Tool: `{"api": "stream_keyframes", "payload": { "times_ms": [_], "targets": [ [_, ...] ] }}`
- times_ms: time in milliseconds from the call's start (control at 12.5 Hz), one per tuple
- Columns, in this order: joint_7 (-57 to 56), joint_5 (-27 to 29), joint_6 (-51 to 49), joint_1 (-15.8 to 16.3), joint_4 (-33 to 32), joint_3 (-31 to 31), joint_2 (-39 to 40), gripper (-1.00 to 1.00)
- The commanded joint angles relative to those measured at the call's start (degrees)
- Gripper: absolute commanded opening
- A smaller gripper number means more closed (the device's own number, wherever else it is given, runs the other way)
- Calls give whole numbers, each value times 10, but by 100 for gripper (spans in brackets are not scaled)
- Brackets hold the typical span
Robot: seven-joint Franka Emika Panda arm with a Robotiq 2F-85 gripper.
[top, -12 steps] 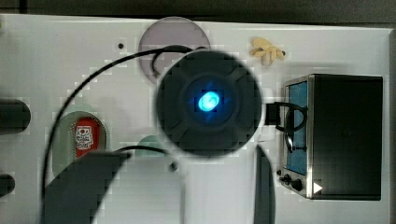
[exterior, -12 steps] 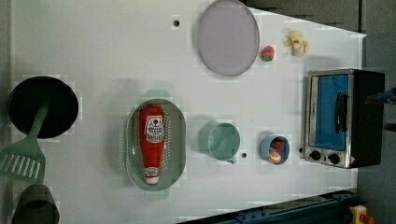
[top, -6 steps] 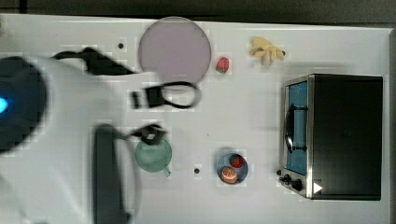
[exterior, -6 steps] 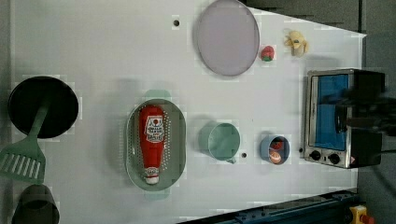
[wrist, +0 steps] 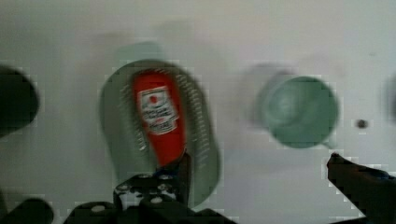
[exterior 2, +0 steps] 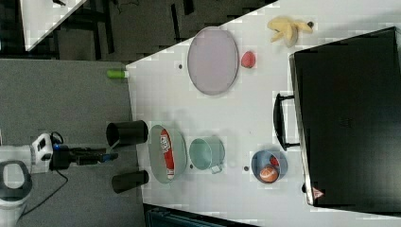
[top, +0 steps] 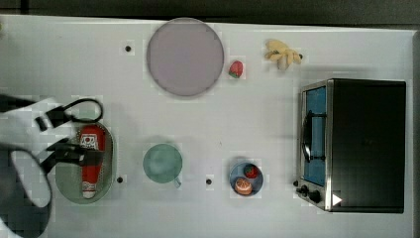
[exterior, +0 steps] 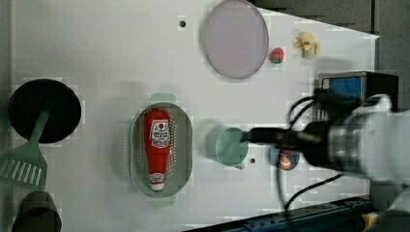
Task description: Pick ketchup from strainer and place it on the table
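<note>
The ketchup (top: 92,157), a red bottle with a white cap, lies lengthwise in the pale green oval strainer (top: 107,184) on the white table (top: 247,119). The left view shows the same ketchup (exterior: 157,143) in the strainer (exterior: 184,153), and so does the right view, with the ketchup (exterior 2: 166,152) in the strainer (exterior 2: 154,158). My gripper (wrist: 264,175) hangs open well above the table, one finger over the ketchup (wrist: 159,116) in the strainer (wrist: 116,126), the other past the mug. In the top view the gripper (top: 83,154) overlaps the bottle. Nothing is between the fingers.
A green mug (top: 162,162) stands to the top view's right of the strainer. Further right are a blue bowl of fruit (top: 246,178) and a toaster oven (top: 356,144). A lilac plate (top: 184,56), strawberry (top: 236,69) and banana (top: 282,53) lie at the back. A black pan (exterior: 43,111) and a green spatula (exterior: 24,166) lie to the left of the strainer.
The arm has swung from the middle of the top view to its left, ending over the strainer. In the left view it has come in from the right. The ketchup has not moved.
</note>
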Motion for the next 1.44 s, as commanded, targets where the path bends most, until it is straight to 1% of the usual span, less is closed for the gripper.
{"api": "stream_keyframes", "payload": {
  "times_ms": [80, 240, 400, 560, 720, 880, 960, 1280, 1440],
  "targets": [
    [26, -2, 79, 8, -41, 25, 26, 100],
    [33, -3, 170, 9, -89, 44, 49, 100],
    [37, -16, 262, 11, -138, 50, 75, 100],
    [38, -54, 346, 13, -178, 48, 105, 100],
    [70, -91, 414, 13, -203, 46, 143, 100],
    [126, -119, 450, 14, -207, 45, 189, 100],
    [138, -143, 461, 14, -205, 45, 212, 100],
    [156, -243, 483, 17, -181, 27, 282, 100],
    [156, -277, 482, 24, -163, 15, 309, 100]
  ]
}}
